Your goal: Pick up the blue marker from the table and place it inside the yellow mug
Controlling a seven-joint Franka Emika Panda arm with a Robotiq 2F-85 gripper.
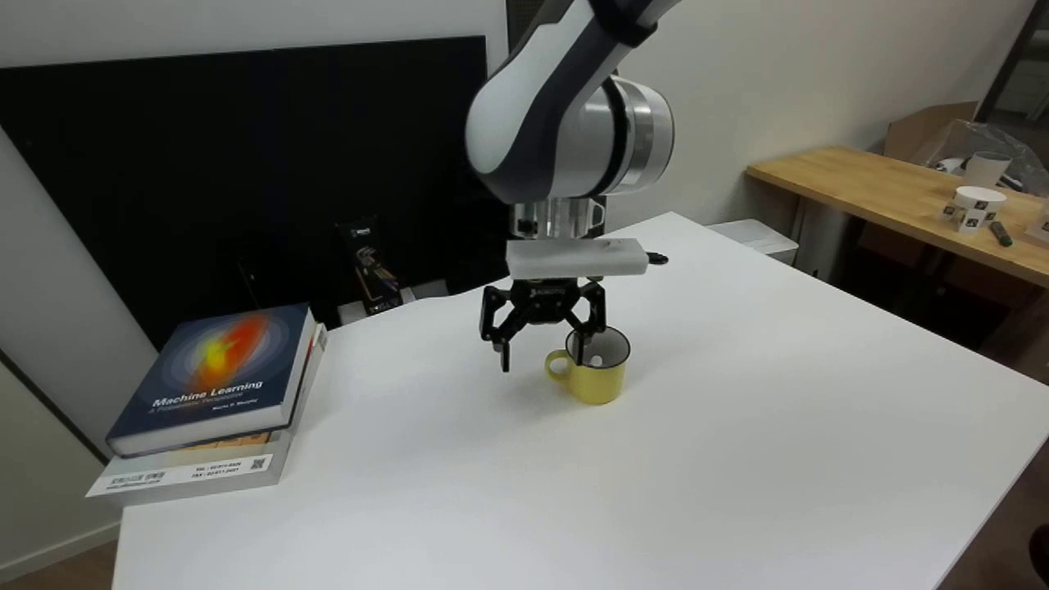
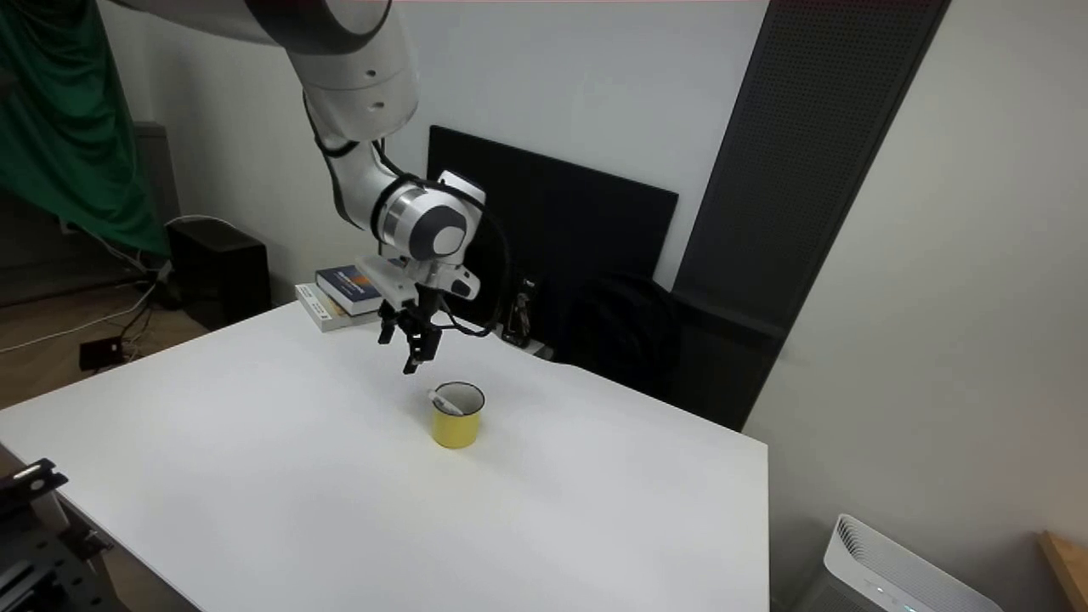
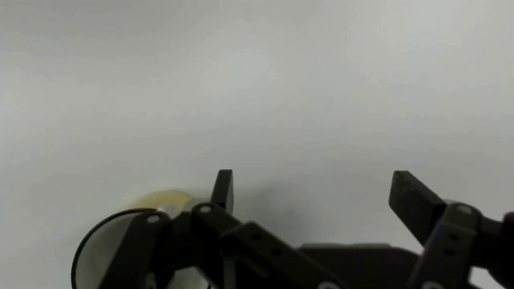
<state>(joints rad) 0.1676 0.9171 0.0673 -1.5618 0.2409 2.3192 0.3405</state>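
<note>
One blue marker (image 2: 447, 404): inside the yellow mug (image 2: 456, 431), leaning, with a white end poking just past the dark rim in an exterior view; showing white only, with no blue to be made out.
Marker's feel: judged light, stiff and smooth; likely hard to damage, but apt to roll or slide in a loose grip.
Marker's best hold: if needed again, by the protruding white end, pinched squarely across the barrel with gentle pressure, clear of the rim.
Yellow mug, handling: upright on the table (image 2: 340, 501), with a handle (image 1: 549, 365) at the side; probably rigid, of metal or ceramic, cannot tell which; perhaps easy to shift if bumped high up.
End effector (image 1: 542, 358): spread wide, with nothing between the fingers (image 3: 415, 202); hanging above the table near the mug, overlapping the opening by line of sight in an exterior view; not visibly touching mug or marker.
Marker-to-mug task: by judgement, placed and let go, with only the retreat left.
Way out: best straight up before any sideways swing, to avoid snagging the handle or the marker's raised end.
Stacked books (image 1: 213, 369): at the table's edge, well apart from the mug.
</note>
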